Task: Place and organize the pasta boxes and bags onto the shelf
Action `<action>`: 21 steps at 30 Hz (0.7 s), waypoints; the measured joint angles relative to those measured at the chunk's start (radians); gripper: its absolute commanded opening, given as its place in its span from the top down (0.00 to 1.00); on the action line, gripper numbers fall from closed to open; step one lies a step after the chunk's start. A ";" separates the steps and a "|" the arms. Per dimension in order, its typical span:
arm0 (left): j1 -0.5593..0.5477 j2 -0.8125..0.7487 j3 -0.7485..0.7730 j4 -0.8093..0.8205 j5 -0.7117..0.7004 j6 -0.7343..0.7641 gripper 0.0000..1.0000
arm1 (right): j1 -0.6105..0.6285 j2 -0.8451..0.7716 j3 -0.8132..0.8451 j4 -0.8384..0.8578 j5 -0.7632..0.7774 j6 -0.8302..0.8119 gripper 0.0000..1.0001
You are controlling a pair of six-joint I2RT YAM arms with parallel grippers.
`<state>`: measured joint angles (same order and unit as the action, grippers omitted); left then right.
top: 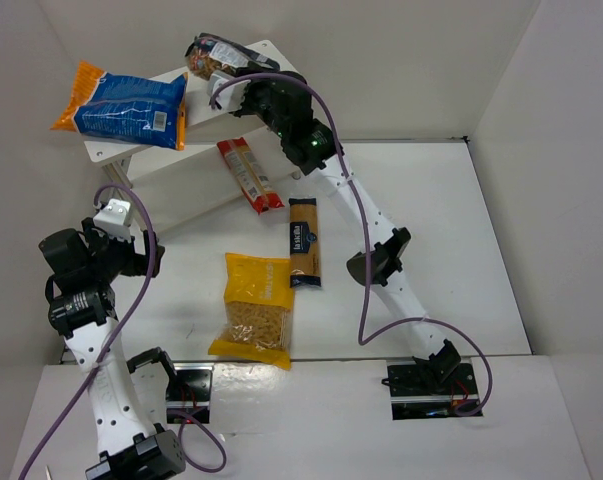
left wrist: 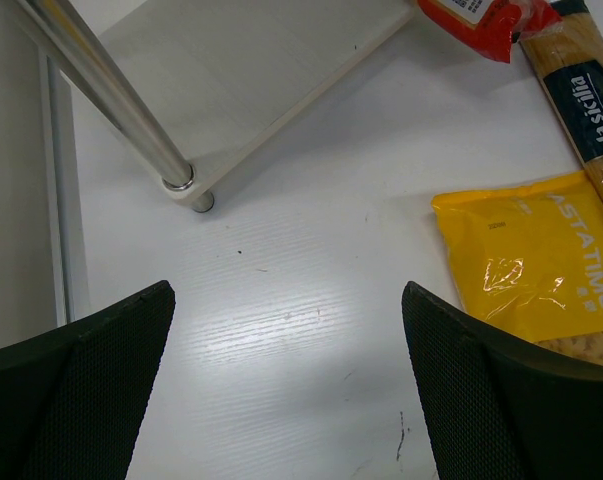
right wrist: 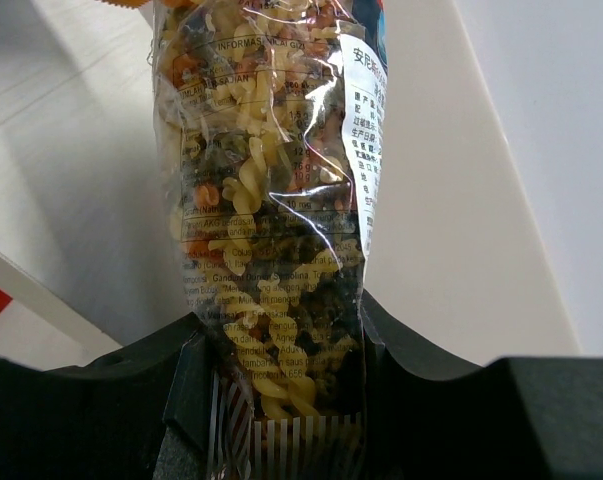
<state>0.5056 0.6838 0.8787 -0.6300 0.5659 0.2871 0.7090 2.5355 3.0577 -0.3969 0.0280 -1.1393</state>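
Observation:
My right gripper (top: 224, 80) is shut on the clear bag of tricolour spiral pasta (top: 213, 55), (right wrist: 266, 200), holding it over the top board of the white shelf (top: 131, 150). The big orange-blue bag (top: 126, 105) lies on the top board's left end. The thin red packet (top: 249, 175) lies at the lower board's right edge. The slim orange-brown box (top: 303, 242) and the yellow windowed bag (top: 254, 308) lie on the table. My left gripper (left wrist: 286, 390) is open and empty above bare table, left of the yellow bag (left wrist: 536, 260), near a shelf leg (left wrist: 121, 100).
White walls close in the table on the left, back and right. The shelf's lower board (left wrist: 231, 70) and silver leg foot (left wrist: 186, 190) stand just ahead of my left gripper. The red packet's end (left wrist: 481, 20) and the slim box (left wrist: 586, 100) show at the upper right.

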 measured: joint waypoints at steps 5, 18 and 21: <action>0.000 0.000 0.000 0.000 0.001 0.000 0.00 | 0.000 0.011 0.000 0.039 0.024 -0.004 0.93; 0.000 0.000 0.000 0.000 0.001 0.000 0.00 | 0.000 0.041 0.000 0.094 0.049 0.009 0.52; 0.000 0.000 0.000 0.000 0.001 0.000 0.00 | 0.000 0.042 0.000 0.106 0.057 0.019 0.35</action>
<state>0.5056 0.6838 0.8787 -0.6300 0.5667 0.2874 0.7086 2.5771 3.0577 -0.2909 0.0853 -1.1198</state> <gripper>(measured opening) 1.000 0.553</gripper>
